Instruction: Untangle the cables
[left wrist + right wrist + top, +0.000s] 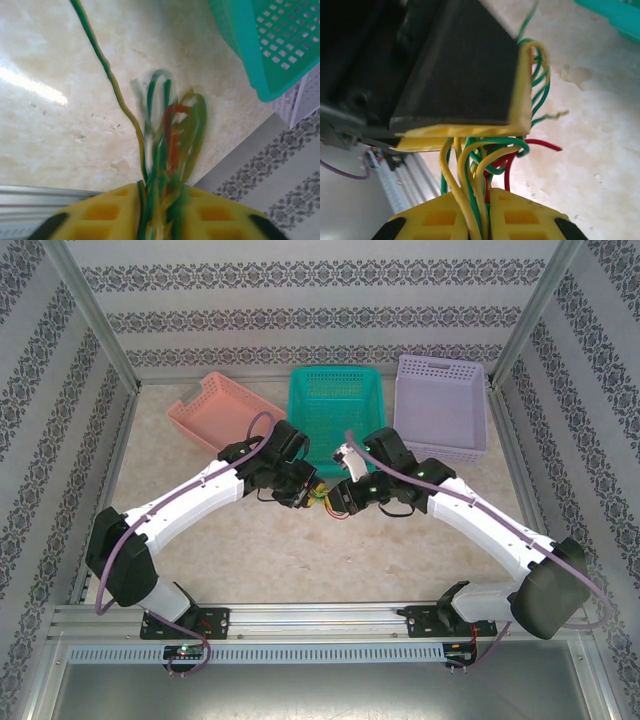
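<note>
The cables are a small tangle of thin yellow, green and red wires hanging between my two grippers at the middle of the table. My left gripper comes in from the left. In its wrist view its yellow fingers press on a blurred bunch of the cables. One loose green-yellow strand runs away across the table. My right gripper is shut on several strands of the cables, and the left gripper's black finger sits just above them.
Three baskets stand along the back: pink, teal and purple. The teal basket is close behind the tangle. Patterned walls close the sides, and a metal rail runs along the near edge.
</note>
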Motion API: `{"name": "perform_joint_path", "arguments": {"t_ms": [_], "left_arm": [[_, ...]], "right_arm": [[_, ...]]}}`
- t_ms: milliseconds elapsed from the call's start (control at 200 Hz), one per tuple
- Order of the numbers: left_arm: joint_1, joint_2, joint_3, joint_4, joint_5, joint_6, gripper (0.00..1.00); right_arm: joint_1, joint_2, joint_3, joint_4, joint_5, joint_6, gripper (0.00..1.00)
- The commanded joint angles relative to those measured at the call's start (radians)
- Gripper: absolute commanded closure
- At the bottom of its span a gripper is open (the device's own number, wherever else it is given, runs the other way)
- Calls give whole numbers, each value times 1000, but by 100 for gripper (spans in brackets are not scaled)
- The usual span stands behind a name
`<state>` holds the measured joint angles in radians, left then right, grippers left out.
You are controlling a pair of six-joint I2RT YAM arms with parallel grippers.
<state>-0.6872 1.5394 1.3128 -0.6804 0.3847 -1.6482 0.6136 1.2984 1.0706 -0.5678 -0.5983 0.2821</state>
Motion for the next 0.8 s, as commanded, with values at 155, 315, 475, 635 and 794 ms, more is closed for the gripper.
{"name": "perform_joint_path", "arguments": {"t_ms": [155,315,475,635,794], "left_arm": [[-10,-19,-21,7,-46,30,100],[7,-47,10,-56,-133,96,100],[12,-71,34,-110,-211,157,100],[12,-85,-8,-70,-184,113,100],[24,-84,-42,-29,-119,63,100]], "right_arm": [[-92,1,17,170,-385,233,100],[-140,81,13,157,-552,390,100],[-178,134,-4,179,-636,592,100],[-203,100,85,75,-555,525,73],[-169,-75,87,-70,-156,190,42]]}}
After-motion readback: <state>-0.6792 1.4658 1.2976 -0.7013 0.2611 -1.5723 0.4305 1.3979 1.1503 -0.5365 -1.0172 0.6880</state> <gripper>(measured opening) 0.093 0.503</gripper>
